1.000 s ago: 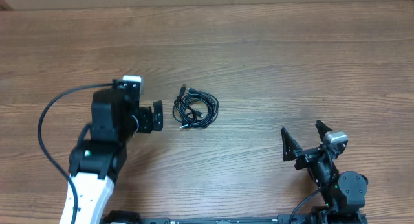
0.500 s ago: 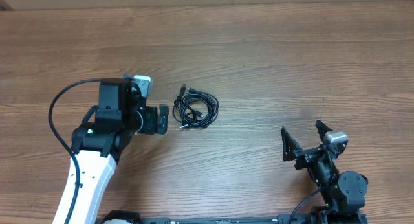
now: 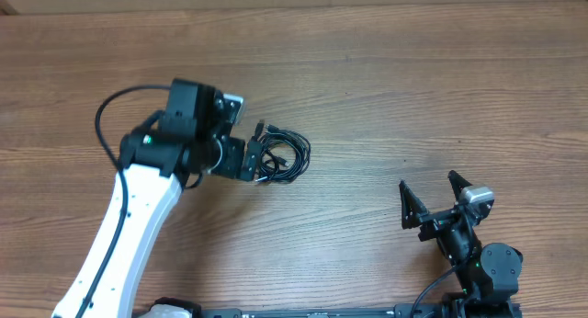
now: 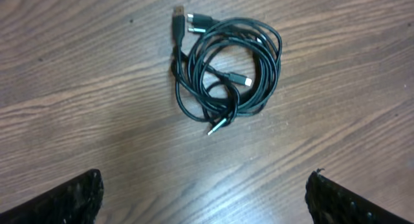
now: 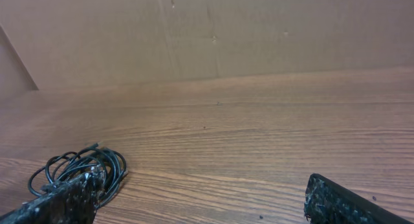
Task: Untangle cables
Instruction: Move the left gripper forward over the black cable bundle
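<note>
The left gripper (image 3: 250,159) hangs wide open and empty just beside the cables (image 3: 280,157). The right gripper (image 3: 430,200), also open and empty, sits well apart from them. The cables form one coiled bundle of thin black cords on the wood-grain bench (image 3: 413,79). Four small plug ends show, but the overlapping strands hide the cord count.

Cables (image 3: 280,157) = one coiled bundle on the table (image 3: 386,79). L gripper (image 3: 250,160) sits just beside the bundle's left edge, jaws spread wide, so that side is taken. L arm (image 3: 129,217) blocks the lane from lower-left. Bare wood above, right and below-right of the bundle, free approach there. R gripper (image 3: 432,197) is well apart at front-right, jaws wide, with plain wood btw it and the bundle. Brown wall (image 5: 259,30) closes off the far edge.
</note>
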Available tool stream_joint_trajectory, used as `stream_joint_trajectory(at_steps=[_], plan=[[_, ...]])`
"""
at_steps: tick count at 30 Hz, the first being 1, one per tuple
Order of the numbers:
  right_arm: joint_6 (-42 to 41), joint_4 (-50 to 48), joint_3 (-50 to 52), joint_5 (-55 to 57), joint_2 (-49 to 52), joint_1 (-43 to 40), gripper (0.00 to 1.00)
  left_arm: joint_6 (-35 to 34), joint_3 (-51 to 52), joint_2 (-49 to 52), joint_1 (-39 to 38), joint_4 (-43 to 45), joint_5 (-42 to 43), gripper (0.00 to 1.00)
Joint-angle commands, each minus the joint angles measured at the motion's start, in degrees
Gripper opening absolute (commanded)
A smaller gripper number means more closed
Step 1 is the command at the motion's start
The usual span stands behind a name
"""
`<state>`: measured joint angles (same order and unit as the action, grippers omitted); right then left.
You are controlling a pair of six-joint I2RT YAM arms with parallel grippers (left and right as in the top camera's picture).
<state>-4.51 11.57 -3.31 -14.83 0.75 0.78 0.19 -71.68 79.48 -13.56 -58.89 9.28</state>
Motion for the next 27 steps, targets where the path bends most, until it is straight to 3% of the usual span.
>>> stream_joint_trajectory(at_steps=[1, 27], plan=[[-0.5, -0.1, -0.3, -0.4, -0.3, -0.1, 1.0, 1.1, -4.2, 4.5, -0.4, -2.2, 0.7, 1.0], [-0.5, -0.1, -0.3, -0.4, -0.3, -0.1, 1.0, -1.6, -4.6, 23.2, -0.5, -1.4, 4.1, 0.99]])
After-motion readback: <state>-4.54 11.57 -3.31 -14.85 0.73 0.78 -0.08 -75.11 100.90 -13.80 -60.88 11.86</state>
